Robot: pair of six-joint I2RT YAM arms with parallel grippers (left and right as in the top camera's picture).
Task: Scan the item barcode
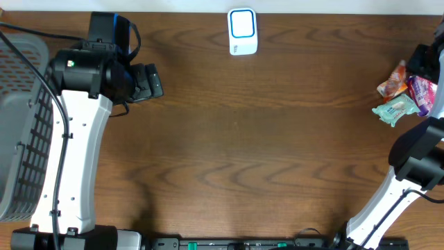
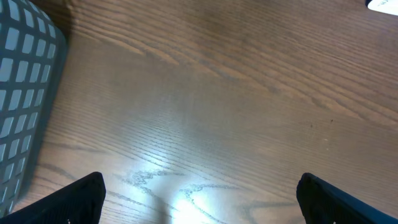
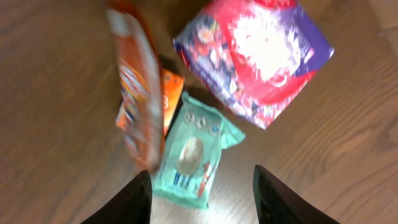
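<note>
Four items cluster at the table's [image 1: 243, 153] right edge: red-brown wrapper, orange packet [image 3: 134, 93], red-purple packet [image 3: 255, 56] and mint-green packet [image 3: 193, 149], well apart from the white scanner [image 1: 243, 31]. Right gripper [image 3: 200, 183] hangs above them, jaws parted and released; left gripper [image 2: 199, 186] gapes wide beside the grey basket [image 1: 21, 125].

A grey lattice basket [image 2: 25, 93] stood near the left pincer [image 2: 199, 198], off to its left; the brown wood-grain table [image 2: 236, 106] spread beneath it.

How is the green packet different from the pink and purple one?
The green packet is pale and slim; the pink and purple packet is bright, wider and puffier. The green packet lies nearest the right gripper; the pink and purple packet lies farther off. Both rest on the wooden table.
</note>
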